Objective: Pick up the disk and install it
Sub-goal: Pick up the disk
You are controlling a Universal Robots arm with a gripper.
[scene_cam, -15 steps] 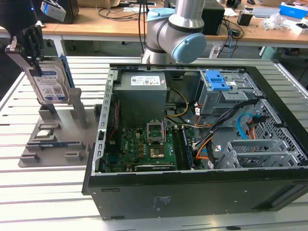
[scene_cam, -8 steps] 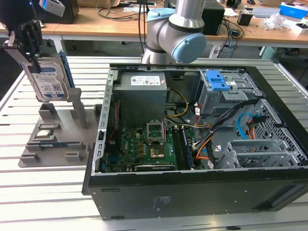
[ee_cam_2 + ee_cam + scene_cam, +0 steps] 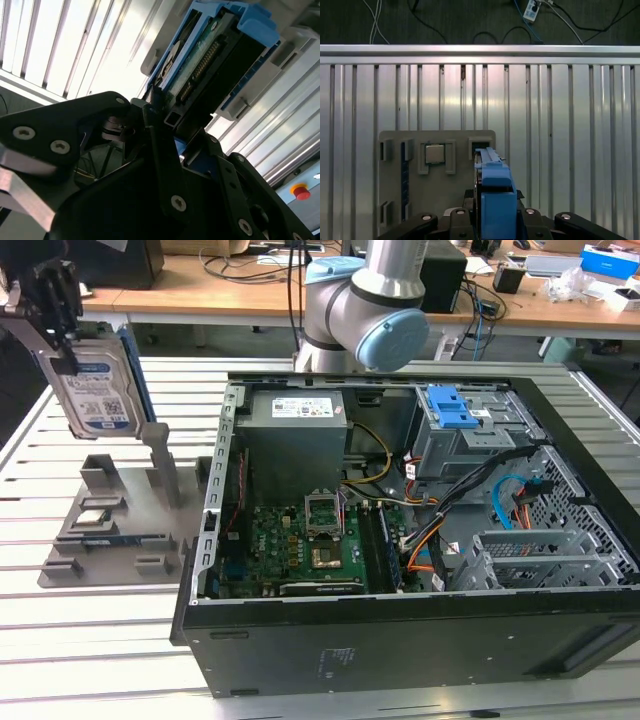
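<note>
One gripper [image 3: 62, 335], jaws clamped on the one disk [image 3: 100, 390], holds it upright in the air above one grey fixture [image 3: 120, 550] on the slatted surface [image 3: 100, 650], well apart from one open computer case [image 3: 400, 650]. Carrying it well likely needs a firm, steady clamp with no tilt.

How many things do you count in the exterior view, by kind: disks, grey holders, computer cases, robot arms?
Disk: 1, held up above the table
Holder: 1, on the table
Case: 1, open, on the table
Arm: 1
Total: 4
</note>
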